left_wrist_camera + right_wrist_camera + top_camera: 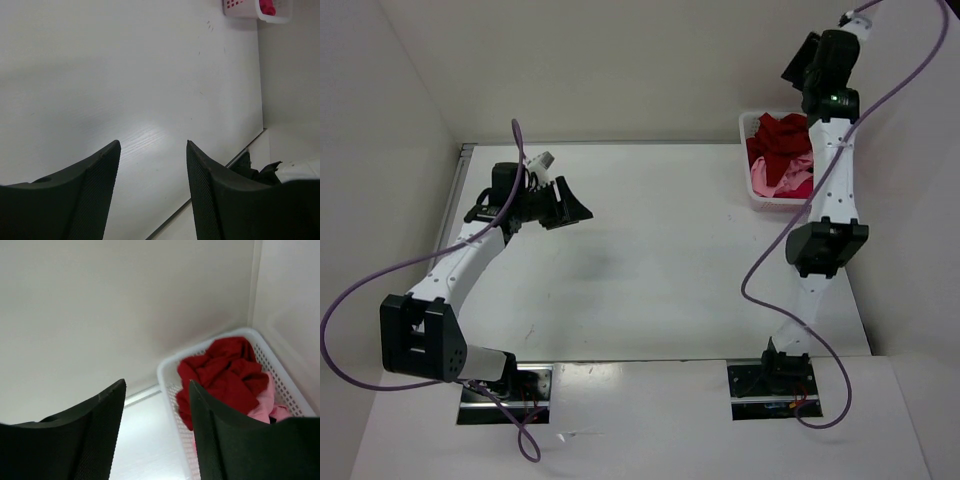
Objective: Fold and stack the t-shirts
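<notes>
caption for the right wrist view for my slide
Open right gripper facing a white mesh basket, a crumpled dark red t-shirt heaped over a light pink t-shirt inside it.

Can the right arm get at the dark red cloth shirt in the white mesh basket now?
Probably yes: the right gripper hangs open above the white plastic mesh basket, where the dark red cloth shirt lies uncovered on top.

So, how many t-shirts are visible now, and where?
3, all crumpled in the white basket at the table's far right corner: dark red t-shirt at the far end, light pink t-shirt nearer, crimson-pink t-shirt by the near rim. Others may be hidden underneath.
</notes>
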Robot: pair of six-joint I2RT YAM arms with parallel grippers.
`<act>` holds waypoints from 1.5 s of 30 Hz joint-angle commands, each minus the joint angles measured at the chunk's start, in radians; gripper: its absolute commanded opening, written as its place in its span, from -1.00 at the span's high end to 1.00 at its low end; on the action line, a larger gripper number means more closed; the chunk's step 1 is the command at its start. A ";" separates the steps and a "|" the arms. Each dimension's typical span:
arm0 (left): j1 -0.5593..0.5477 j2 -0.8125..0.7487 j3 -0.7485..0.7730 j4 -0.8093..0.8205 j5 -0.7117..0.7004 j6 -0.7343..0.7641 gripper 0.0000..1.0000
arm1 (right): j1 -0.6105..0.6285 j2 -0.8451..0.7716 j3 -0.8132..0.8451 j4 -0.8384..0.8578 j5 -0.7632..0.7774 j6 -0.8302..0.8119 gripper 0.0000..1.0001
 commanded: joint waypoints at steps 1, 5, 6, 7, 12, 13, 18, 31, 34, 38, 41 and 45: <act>-0.005 -0.030 0.025 0.021 0.007 0.004 -0.28 | -0.028 0.200 0.046 -0.116 -0.025 -0.035 -0.34; -0.005 -0.019 0.016 0.021 0.007 0.013 -0.28 | -0.037 0.281 0.037 -0.110 -0.040 -0.055 -0.36; -0.005 -0.009 0.016 0.021 0.007 0.013 -0.28 | -0.037 0.298 0.037 -0.110 -0.040 -0.055 -0.36; -0.005 -0.009 0.016 0.021 0.007 0.013 -0.28 | -0.037 0.314 0.049 -0.110 -0.040 -0.066 -0.36; -0.005 0.023 0.007 0.030 0.016 0.013 -0.28 | -0.037 0.381 0.050 -0.110 -0.007 -0.077 -0.36; -0.005 0.033 0.007 0.030 0.016 0.013 -0.28 | -0.037 0.390 0.050 -0.110 -0.006 -0.077 -0.39; -0.005 0.053 -0.003 0.050 0.016 0.004 -0.28 | -0.046 0.432 0.063 -0.101 0.013 -0.077 -0.25; -0.005 0.062 -0.003 0.050 -0.002 0.004 -0.28 | -0.046 0.499 0.161 -0.122 -0.017 -0.023 0.95; -0.005 0.062 -0.003 0.059 -0.002 0.004 -0.28 | -0.046 0.440 0.208 -0.122 -0.052 0.001 1.00; -0.005 0.062 -0.003 0.068 0.007 -0.006 -0.28 | -0.046 0.305 0.238 -0.122 -0.111 0.043 1.00; -0.005 0.062 0.019 0.077 0.016 -0.025 -0.28 | -0.046 0.144 0.219 -0.067 -0.173 0.058 1.00; -0.005 0.062 0.059 0.099 0.025 -0.045 -0.28 | -0.035 -0.097 0.053 0.077 -0.325 0.116 1.00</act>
